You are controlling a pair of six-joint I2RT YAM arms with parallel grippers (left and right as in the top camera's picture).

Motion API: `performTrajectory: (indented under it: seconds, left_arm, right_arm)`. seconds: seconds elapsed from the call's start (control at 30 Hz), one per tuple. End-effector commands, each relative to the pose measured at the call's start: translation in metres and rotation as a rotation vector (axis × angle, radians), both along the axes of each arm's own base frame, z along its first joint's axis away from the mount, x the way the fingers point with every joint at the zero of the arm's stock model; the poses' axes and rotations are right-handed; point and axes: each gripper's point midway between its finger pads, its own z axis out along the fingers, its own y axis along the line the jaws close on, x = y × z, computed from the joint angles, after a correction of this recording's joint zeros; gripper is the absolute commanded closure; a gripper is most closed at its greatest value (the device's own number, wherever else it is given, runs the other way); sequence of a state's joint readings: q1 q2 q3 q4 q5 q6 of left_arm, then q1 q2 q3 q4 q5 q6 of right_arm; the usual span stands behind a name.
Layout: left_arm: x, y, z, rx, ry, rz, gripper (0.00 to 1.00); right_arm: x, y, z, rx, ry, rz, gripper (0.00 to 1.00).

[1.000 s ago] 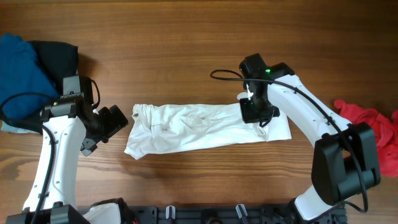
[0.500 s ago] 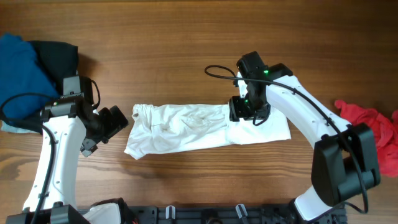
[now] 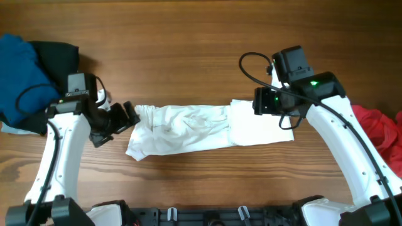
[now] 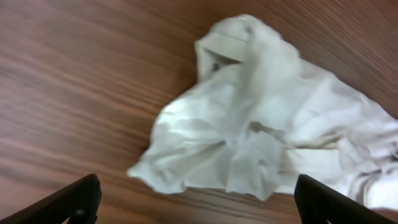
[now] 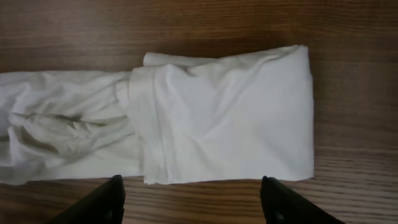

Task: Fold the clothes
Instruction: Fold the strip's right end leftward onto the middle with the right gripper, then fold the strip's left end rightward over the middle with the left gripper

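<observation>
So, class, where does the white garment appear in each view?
Overhead: the white garment lies across the middle.
Left wrist: its crumpled end fills centre and right.
Right wrist: its folded end fills the middle.
Shared landmark: the wooden table beneath it.

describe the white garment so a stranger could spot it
On the wooden table, look at the middle. The white garment lies there as a long crumpled strip, its right end folded flat. Colour sets it apart: the blue cloth and black cloth sit far left, the red cloth at the right edge.
</observation>
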State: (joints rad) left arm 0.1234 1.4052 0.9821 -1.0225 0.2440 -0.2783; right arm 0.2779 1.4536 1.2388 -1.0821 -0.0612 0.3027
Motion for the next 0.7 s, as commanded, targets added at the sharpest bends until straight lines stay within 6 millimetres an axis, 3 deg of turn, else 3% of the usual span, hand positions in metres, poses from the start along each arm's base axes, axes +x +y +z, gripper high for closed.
performTrajectory:
  seconds: [0.0,0.07,0.27,0.37,0.5,0.63,0.67]
  left_arm:
    - [0.002,-0.023,-0.016,-0.069,0.011,-0.142,0.0]
    - [0.006,-0.031,-0.038,-0.071,0.058,-0.194,0.0]
    - [0.009,-0.029,-0.074,-0.061,0.144,-0.194,0.0]
    - [0.004,-0.034,-0.087,-0.093,0.196,-0.193,0.0]
    - [-0.002,-0.057,-0.093,-0.189,0.234,-0.219,0.01]
    - [-0.009,-0.08,-0.092,-0.196,0.244,-0.297,0.16]
    - [-0.011,-0.085,-0.092,-0.193,0.245,-0.321,0.23]
  right_arm:
    - [0.003,-0.004,0.003,-0.015,-0.008,-0.02,0.29]
    - [0.003,-0.004,0.003,-0.016,-0.007,-0.02,0.29]
    - [0.001,-0.004,0.002,-0.017,-0.001,-0.021,0.29]
    - [0.0,-0.005,0.002,-0.019,0.006,-0.021,0.29]
    - [0.0,-0.005,0.002,-0.019,0.005,-0.021,0.29]
    - [-0.001,-0.005,0.001,-0.02,0.01,-0.021,0.29]
    - [-0.002,-0.005,0.001,-0.02,0.011,-0.021,0.29]
